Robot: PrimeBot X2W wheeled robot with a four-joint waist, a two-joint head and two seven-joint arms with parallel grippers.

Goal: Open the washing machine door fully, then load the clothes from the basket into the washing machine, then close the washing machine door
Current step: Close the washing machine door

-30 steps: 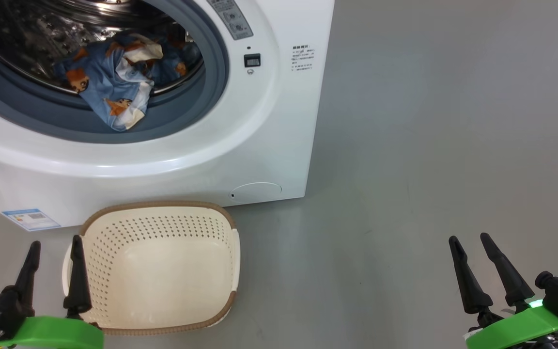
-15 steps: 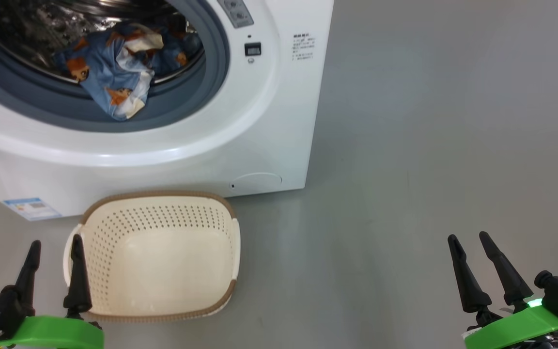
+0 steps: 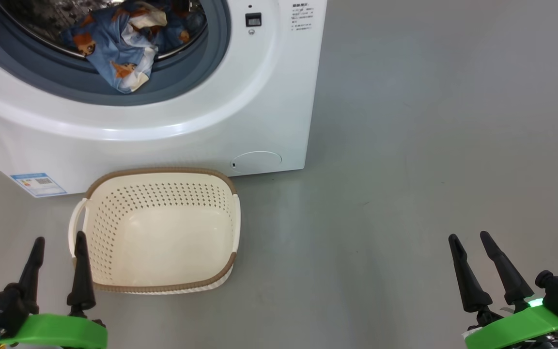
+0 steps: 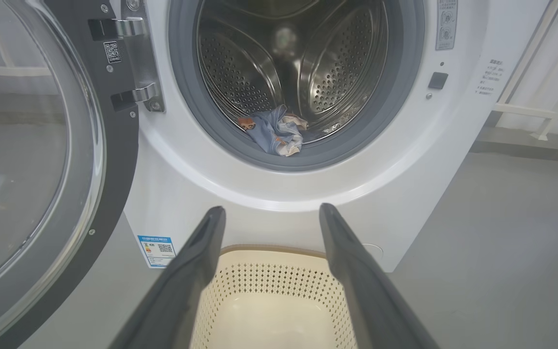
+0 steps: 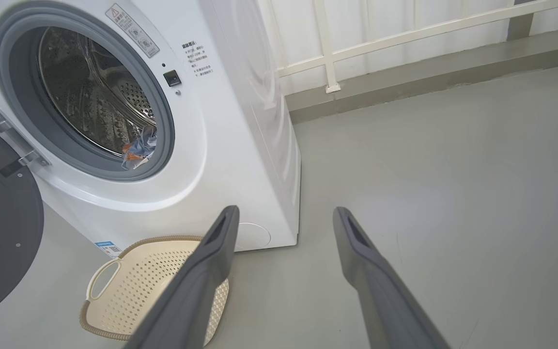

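Just ahead of left gripper [image 3: 61, 236], basket [image 3: 162, 171]

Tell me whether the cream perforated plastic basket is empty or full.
Empty: the cream perforated basket shows its bare floor; the blue printed clothes lie in the drum.

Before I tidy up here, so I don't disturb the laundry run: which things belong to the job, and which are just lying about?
Job: washing machine, washing machine door, clothes, basket.
Lying about: white railing, grey floor.
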